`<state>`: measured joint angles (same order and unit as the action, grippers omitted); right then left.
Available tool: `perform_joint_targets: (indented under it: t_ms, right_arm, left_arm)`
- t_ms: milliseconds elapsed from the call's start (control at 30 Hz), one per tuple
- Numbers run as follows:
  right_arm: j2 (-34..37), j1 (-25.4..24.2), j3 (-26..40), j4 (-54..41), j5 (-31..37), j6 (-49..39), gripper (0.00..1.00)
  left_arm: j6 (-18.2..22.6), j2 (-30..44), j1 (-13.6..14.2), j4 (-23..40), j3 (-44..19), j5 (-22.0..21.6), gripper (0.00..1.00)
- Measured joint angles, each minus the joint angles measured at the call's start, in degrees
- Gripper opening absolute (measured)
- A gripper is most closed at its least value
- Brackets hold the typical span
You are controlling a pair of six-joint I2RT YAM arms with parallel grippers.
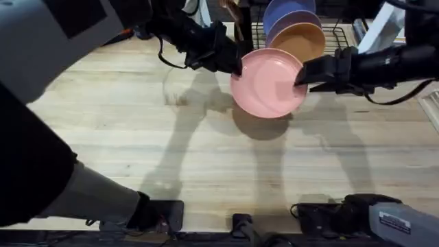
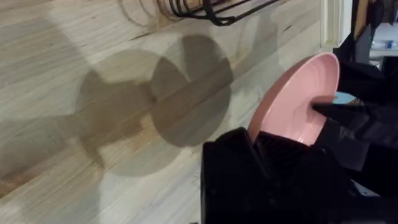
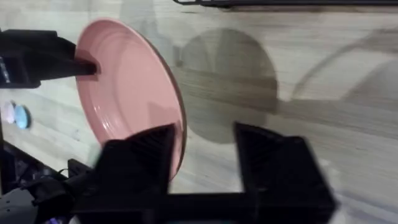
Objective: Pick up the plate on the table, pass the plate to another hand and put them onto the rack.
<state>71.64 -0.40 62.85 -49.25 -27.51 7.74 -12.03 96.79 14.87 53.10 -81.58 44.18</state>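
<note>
Both hands met at the plate (image 1: 267, 82), which hung in the air above the counter (image 1: 206, 158), just in front of the rack (image 1: 336, 34). From overhead, the left hand (image 1: 236, 63) pinched the plate's left rim and the right hand (image 1: 302, 75) looked clamped on the opposite edge. Its own wrist camera showed something else: one finger (image 3: 140, 162) lay against the rim, the other stood well apart, so its fingers were spread, not gripping. An orange plate (image 1: 302, 40) and a purple plate (image 1: 291, 17) stood in the rack.
</note>
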Motion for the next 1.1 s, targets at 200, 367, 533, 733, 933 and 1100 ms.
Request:
perform_joint_targets:
  t_ms: [200,367,533,733,933,1100]
  right_arm:
    - [0.00,0.15,0.00,0.22,-1.17,0.16,0.051]
    - [0.00,0.13,0.00,0.20,-1.27,0.22,0.034]
    - [0.00,0.13,0.00,0.26,-1.27,0.20,0.034]
    - [0.00,0.13,0.00,1.07,-1.25,0.20,0.034]
    - [0.00,0.13,0.00,1.25,-1.08,0.19,0.034]
    - [0.00,0.13,0.00,1.23,-0.79,0.18,0.034]
  left_arm:
    - [0.00,0.00,0.41,0.00,0.00,0.92,0.043]
    - [0.00,0.00,0.52,0.00,0.00,0.92,0.043]
    - [0.00,0.00,0.52,0.00,0.00,0.92,0.044]
    - [0.00,0.00,0.52,0.00,0.00,0.87,0.051]
    - [-0.25,0.00,0.52,-0.02,0.00,1.07,0.319]
    - [-0.45,0.00,0.41,-0.03,0.00,1.21,0.991]
